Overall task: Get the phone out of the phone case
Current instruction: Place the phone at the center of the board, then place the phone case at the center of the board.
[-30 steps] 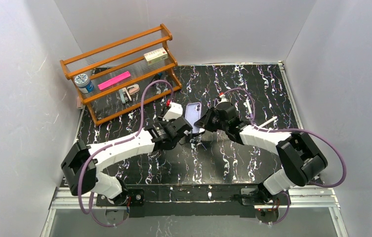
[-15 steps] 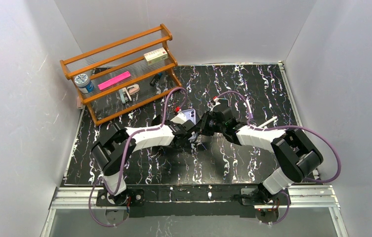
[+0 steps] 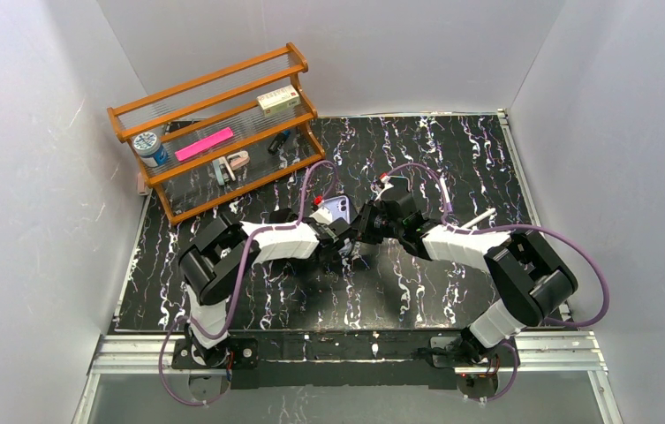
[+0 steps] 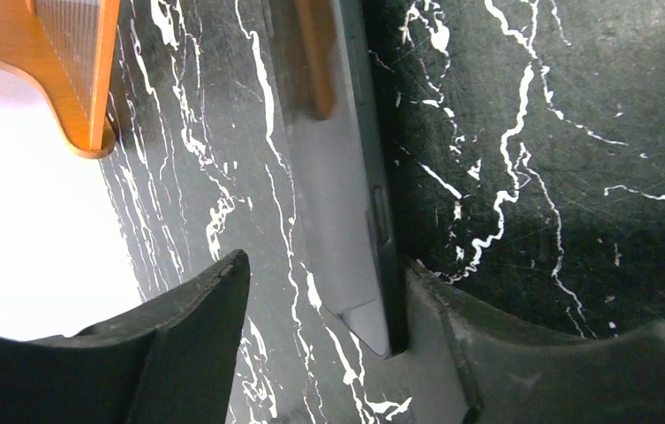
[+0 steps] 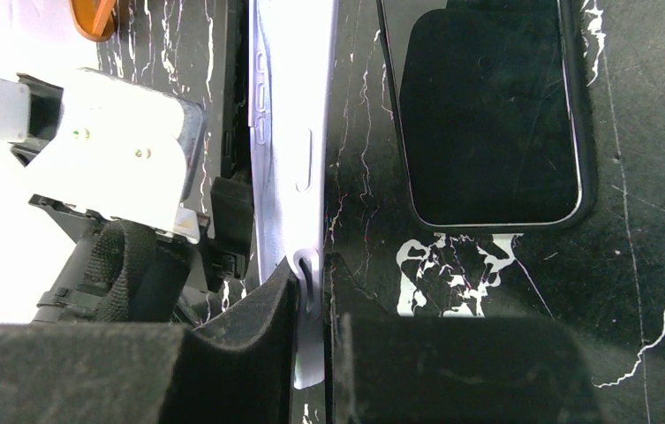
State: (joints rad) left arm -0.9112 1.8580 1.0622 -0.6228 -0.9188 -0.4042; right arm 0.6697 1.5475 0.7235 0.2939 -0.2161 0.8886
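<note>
The lavender phone case (image 5: 289, 132) stands on edge, and my right gripper (image 5: 313, 269) is shut on its thin lower wall. From above, the case (image 3: 337, 209) shows between both grippers at the table's middle. The black phone (image 5: 487, 106) lies apart from the case, to its right in the right wrist view, with a dark screen. In the left wrist view the phone (image 4: 346, 203) shows a dark side edge and a glossy grey face. It runs up between the fingers of my open left gripper (image 4: 324, 265), its lower corner against the right-hand finger. My left gripper (image 3: 339, 240) and right gripper (image 3: 359, 231) nearly meet.
A wooden rack (image 3: 214, 132) with small items stands at the back left; its foot (image 4: 72, 71) shows in the left wrist view. A white stick (image 3: 479, 216) lies behind the right arm. White walls enclose the black marbled table (image 3: 417, 283).
My left gripper has opened from shut, letting go of the phone. The left arm has folded in toward the middle. The right gripper keeps its hold on the case.
</note>
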